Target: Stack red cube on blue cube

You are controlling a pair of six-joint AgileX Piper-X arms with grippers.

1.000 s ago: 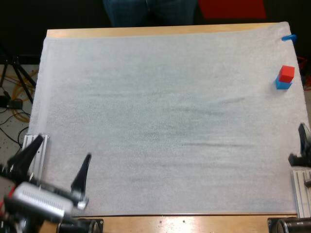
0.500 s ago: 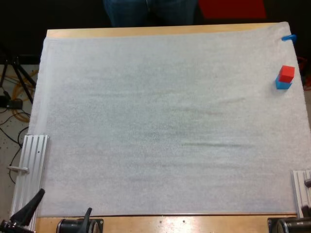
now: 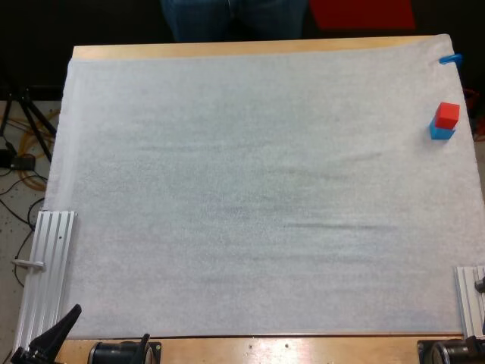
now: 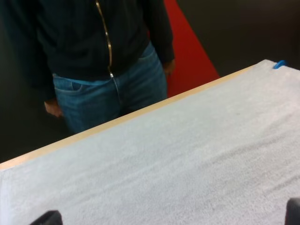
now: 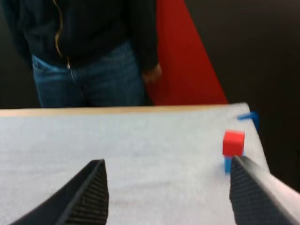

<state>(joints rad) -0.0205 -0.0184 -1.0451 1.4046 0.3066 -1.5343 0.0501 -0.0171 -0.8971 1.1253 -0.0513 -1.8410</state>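
Observation:
The red cube sits on top of the blue cube at the far right of the white mat. In the right wrist view the red cube stands upright on the blue cube, well beyond my right gripper. That gripper is open, with nothing between its black fingers. My left gripper pokes in at the mat's near left corner, far from the cubes. In its own view the left gripper is open wide over bare mat.
A person in jeans and a dark jacket stands at the table's far side, legs behind the edge, a hand hanging near it. Metal rails lie at the mat's near left and near right.
My left gripper has drawn back from over the mat's near left corner to the table's front edge. My right gripper has withdrawn toward the table's near right corner. The cubes have not moved.

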